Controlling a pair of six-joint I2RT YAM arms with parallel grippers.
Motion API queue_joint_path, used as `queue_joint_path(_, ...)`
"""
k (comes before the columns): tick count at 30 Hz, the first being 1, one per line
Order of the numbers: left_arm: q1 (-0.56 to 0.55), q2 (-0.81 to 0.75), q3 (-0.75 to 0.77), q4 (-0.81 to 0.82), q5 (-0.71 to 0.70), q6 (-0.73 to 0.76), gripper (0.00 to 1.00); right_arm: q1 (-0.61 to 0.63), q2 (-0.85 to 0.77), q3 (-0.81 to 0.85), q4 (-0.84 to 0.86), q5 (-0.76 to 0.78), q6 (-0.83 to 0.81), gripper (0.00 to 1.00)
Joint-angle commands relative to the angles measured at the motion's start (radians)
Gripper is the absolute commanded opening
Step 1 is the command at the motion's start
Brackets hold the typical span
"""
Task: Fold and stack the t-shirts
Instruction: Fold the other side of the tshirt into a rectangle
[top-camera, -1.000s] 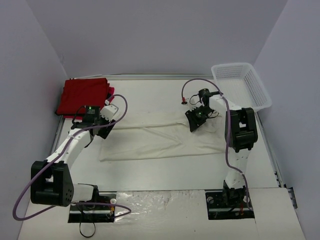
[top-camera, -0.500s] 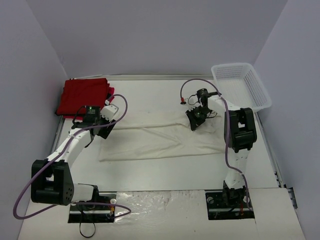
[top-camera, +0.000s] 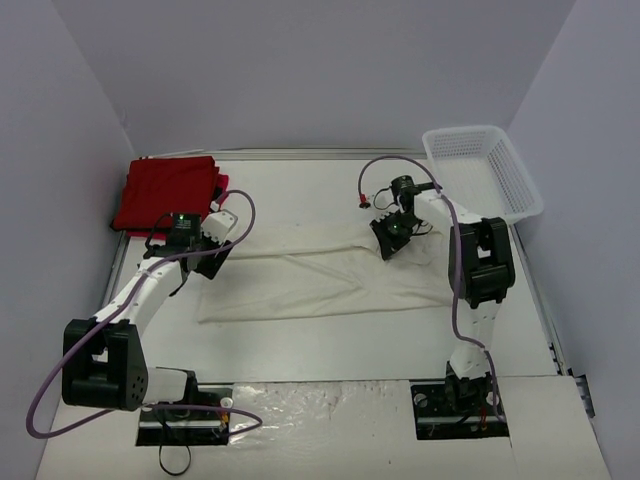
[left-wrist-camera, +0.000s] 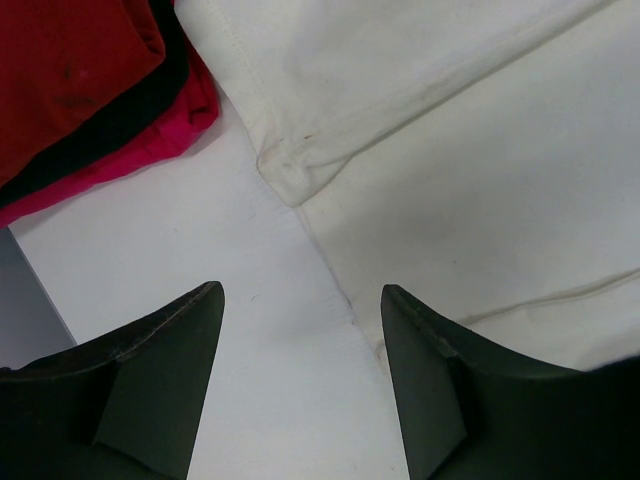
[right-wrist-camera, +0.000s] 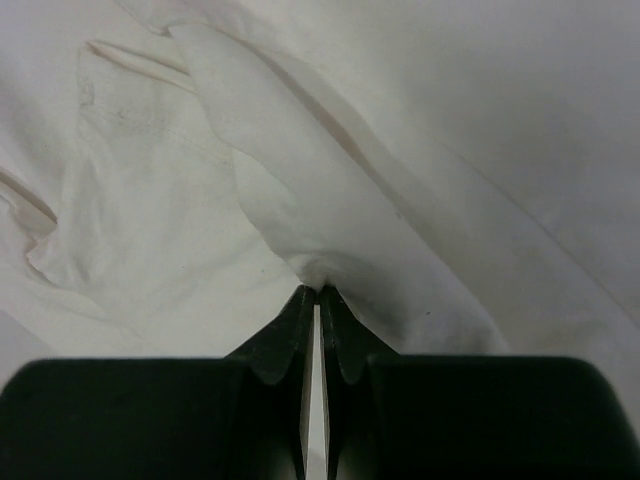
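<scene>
A large cream-white t-shirt (top-camera: 320, 280) lies spread across the middle of the table. Folded red t-shirts (top-camera: 165, 192) are piled at the far left corner. My right gripper (right-wrist-camera: 318, 290) is shut on a pinched fold of the cream-white t-shirt (right-wrist-camera: 330, 200) at its right end; from above that gripper (top-camera: 392, 238) sits over the cloth's upper right part. My left gripper (left-wrist-camera: 300, 300) stands open just above the bare table, beside the cream shirt's left corner (left-wrist-camera: 290, 175), with nothing between its fingers. The red pile's edge (left-wrist-camera: 90, 100) shows at the upper left of the left wrist view.
A white mesh basket (top-camera: 485, 170) stands at the far right corner, partly over the table edge. Grey walls close in the table on three sides. Purple cables loop off both arms. The arm bases (top-camera: 180, 400) sit at the near edge.
My right gripper has closed on the cream cloth and stayed about in place. The left arm has hardly moved.
</scene>
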Motion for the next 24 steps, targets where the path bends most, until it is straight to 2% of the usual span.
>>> queue_joint_path(1, 0.008, -0.016, 0.009, 0.004, 0.014, -0.014, 0.63, 0.012, -0.103, 0.006, -0.072, 0.013, -0.015, 0.0)
queue_joint_path(14, 0.008, -0.004, 0.006, 0.005, 0.013, -0.012, 0.62, 0.033, -0.155, -0.06, -0.114, 0.009, -0.038, 0.0)
queue_joint_path(24, 0.008, -0.005, 0.003, 0.007, 0.016, -0.015, 0.63, 0.141, -0.162, -0.072, -0.14, -0.022, -0.021, 0.0)
